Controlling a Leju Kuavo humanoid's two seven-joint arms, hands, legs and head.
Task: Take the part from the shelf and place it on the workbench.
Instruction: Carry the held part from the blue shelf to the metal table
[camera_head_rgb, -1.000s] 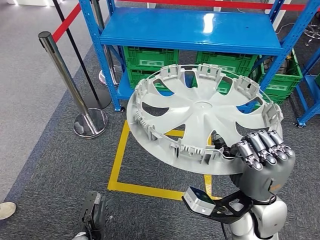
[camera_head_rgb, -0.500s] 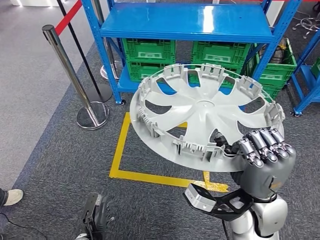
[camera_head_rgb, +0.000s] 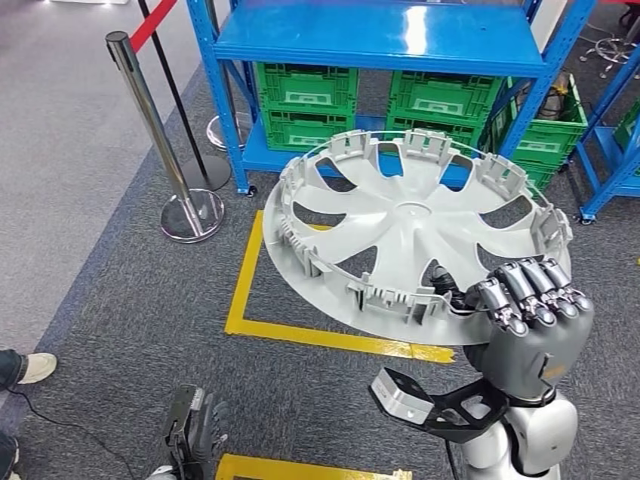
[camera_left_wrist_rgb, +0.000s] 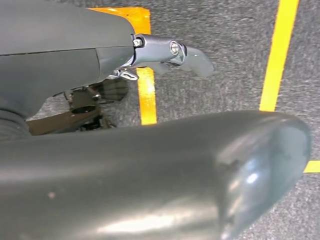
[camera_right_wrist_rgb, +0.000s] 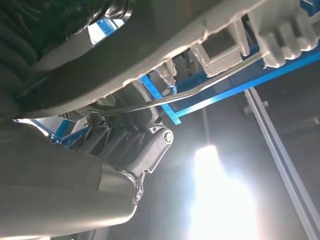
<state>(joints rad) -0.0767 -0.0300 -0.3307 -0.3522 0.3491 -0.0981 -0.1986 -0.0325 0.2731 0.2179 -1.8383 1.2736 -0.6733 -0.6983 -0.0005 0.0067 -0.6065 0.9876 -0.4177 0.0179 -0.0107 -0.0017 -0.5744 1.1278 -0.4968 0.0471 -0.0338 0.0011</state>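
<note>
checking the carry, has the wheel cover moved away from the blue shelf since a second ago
Yes. The wheel cover, held by the right hand, has drawn back from the blue shelf; more yellow floor tape shows.

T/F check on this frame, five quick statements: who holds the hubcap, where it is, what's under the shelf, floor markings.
1. The right hand grips the grey hubcap at its rim. True.
2. The hubcap lies on the blue shelf. False: it is held in the air in front of the shelf, above the carpet.
3. The left hand helps carry the hubcap. False: it hangs low near the floor, apart from the hubcap and holding nothing.
4. Green crates sit under the shelf's top board. True.
5. The tape lines on the carpet are red. False: they are yellow.
</note>
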